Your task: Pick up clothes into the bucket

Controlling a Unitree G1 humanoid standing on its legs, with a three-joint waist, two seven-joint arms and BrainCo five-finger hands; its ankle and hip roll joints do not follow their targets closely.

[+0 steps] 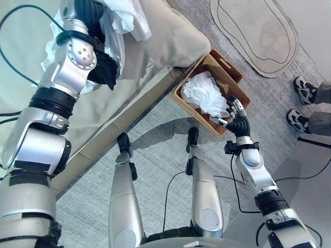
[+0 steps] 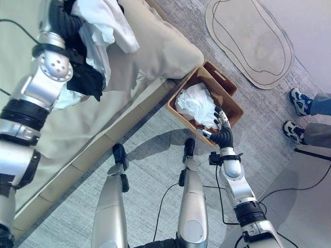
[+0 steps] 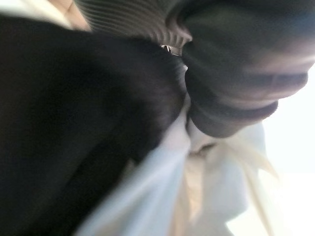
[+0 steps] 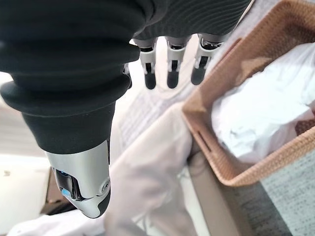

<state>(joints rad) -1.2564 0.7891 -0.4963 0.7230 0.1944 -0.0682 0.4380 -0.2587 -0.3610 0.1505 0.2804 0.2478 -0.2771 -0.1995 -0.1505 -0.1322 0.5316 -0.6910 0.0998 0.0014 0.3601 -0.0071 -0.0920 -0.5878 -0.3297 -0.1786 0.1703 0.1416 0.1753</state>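
My left hand [image 1: 92, 15] is raised over the beige bed, its dark cover buried in a bundle of clothes. A white garment [image 1: 126, 15] drapes over it and a black garment [image 1: 106, 70] hangs below the wrist; both show close up, black cloth [image 3: 74, 123] beside white cloth [image 3: 162, 196]. Its fingers are hidden in the cloth. The brown wicker basket [image 1: 190, 73] stands on the floor by the bed's corner, with crumpled white clothes [image 1: 207, 93] inside. My right hand [image 1: 237, 120] hovers at the basket's near rim, open and holding nothing, fingers [image 4: 170, 73] straight.
A beige pillow [image 1: 170, 39] lies on the bed next to the basket. A tan rug [image 1: 258, 31] lies on the grey carpet beyond it. A person's shoes [image 1: 305, 90] stand at the right.
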